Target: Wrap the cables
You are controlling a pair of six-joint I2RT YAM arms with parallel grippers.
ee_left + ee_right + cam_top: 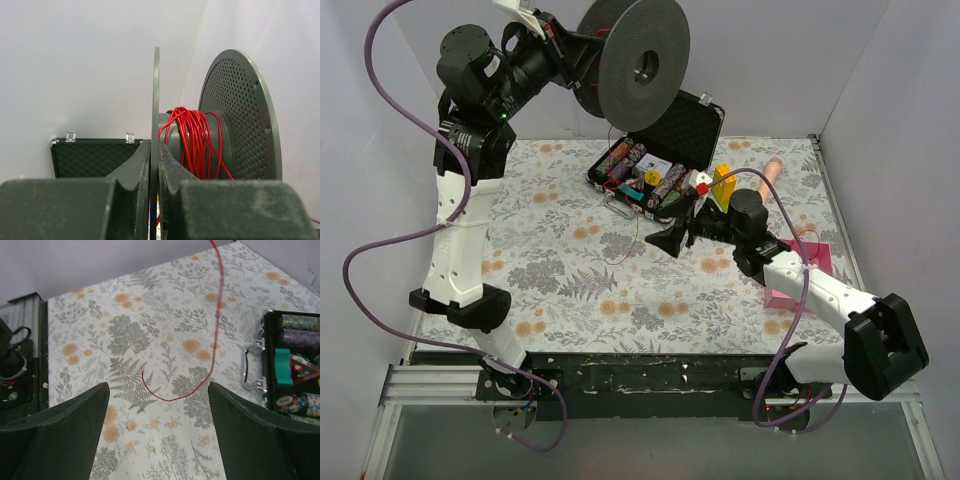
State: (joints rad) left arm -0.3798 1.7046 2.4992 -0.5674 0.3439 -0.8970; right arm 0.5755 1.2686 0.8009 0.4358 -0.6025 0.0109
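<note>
The right pincer (pixel 157 390) hangs wide open, holding nothing, over the floral-printed surface (pixel 150 315). There the loose end of the thread-thin red wire (pixel 216 330) lies in a shallow hook, and its long run then rises away off the cloth. Farther off and high up, the left pincer (pixel 154 150) is pinched narrow onto the thin flat flange of a grey perforated spool (pixel 240 115), whose hub carries the rest of the wire in loose, crossing turns.
</note>
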